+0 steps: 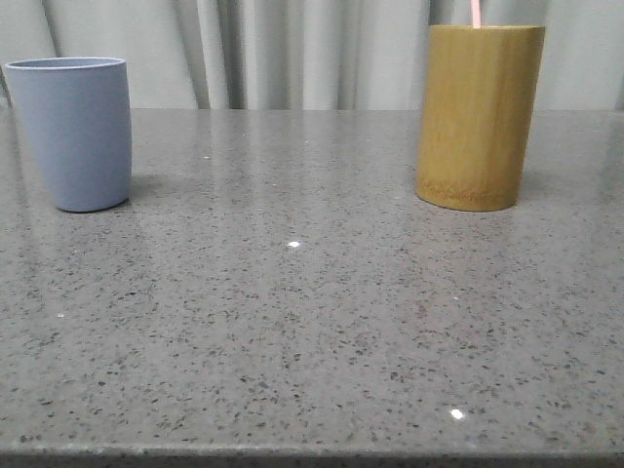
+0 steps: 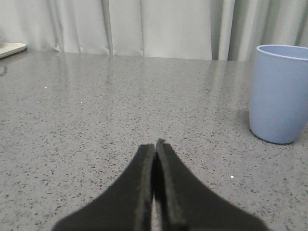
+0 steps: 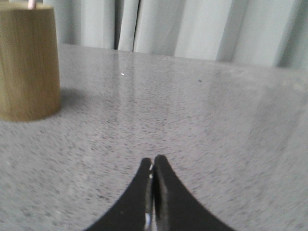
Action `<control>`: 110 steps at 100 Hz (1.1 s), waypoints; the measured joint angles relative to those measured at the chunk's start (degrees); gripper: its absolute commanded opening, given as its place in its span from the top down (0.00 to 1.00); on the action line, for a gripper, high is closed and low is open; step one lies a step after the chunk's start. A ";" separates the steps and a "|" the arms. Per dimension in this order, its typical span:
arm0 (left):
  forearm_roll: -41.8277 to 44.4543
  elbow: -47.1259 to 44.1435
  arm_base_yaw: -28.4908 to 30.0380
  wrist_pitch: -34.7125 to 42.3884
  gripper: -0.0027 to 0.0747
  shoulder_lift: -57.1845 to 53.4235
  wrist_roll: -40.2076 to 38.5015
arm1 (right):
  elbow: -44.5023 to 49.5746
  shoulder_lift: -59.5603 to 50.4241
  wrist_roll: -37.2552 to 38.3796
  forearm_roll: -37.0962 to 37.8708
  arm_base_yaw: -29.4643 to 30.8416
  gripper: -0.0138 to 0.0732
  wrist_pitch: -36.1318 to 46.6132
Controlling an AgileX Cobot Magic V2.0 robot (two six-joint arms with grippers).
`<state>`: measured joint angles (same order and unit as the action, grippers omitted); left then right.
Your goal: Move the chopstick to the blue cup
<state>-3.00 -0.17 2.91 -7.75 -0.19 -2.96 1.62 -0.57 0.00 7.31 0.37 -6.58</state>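
The blue cup (image 1: 75, 132) stands upright at the far left of the grey stone table; it is also in the left wrist view as the blue cup (image 2: 280, 94). A pale pink chopstick (image 1: 475, 13) pokes up out of the tall bamboo cylinder (image 1: 479, 116) at the far right, its lower length hidden inside. In the right wrist view the chopstick (image 3: 32, 4) tip shows above the bamboo cylinder (image 3: 28, 62). My left gripper (image 2: 155, 144) is shut with nothing between its fingers, low over the table short of the cup. My right gripper (image 3: 153, 160) is shut and empty, well apart from the cylinder.
A speckled grey tabletop (image 1: 312, 322) stretches between the two containers. Pale curtains (image 1: 292, 49) hang behind the table's far edge. A flat whitish object (image 2: 10, 48) lies at the table's far corner in the left wrist view.
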 measured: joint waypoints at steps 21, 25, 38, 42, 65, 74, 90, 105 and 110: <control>0.00 0.00 0.00 0.00 0.99 0.00 0.00 | 0.00 0.00 -2.13 7.02 0.00 0.92 0.10; 0.00 0.00 0.00 0.00 0.99 0.00 0.00 | 0.00 0.00 -2.27 7.25 0.00 0.92 0.24; 0.00 0.00 0.00 0.00 0.99 0.00 0.00 | 0.00 0.00 -2.30 7.34 0.00 0.92 1.44; 0.00 0.00 0.00 0.00 0.99 0.00 0.00 | 0.00 0.00 -2.30 7.34 0.00 0.92 2.05; -0.05 0.27 0.00 3.08 0.99 0.00 -0.10 | 0.00 0.00 2.05 3.42 0.00 0.92 6.58; -0.05 1.91 0.00 0.79 0.99 0.00 -0.10 | -1.27 0.00 3.57 -0.05 0.00 0.92 4.26; -0.13 10.22 0.00 -5.27 0.99 1.88 -0.10 | -9.91 1.13 4.18 -2.10 0.00 0.91 -5.48; -0.13 18.32 0.00 -9.00 0.99 8.80 -0.10 | -19.00 6.98 4.41 -2.60 0.00 0.91 -13.46; -0.13 20.82 0.00 -10.13 0.99 11.55 -0.10 | -21.75 9.87 4.41 -2.71 0.00 0.91 -15.28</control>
<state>-3.14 20.65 2.91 -17.89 11.36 -3.06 -20.13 9.31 4.41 4.60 0.37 -21.86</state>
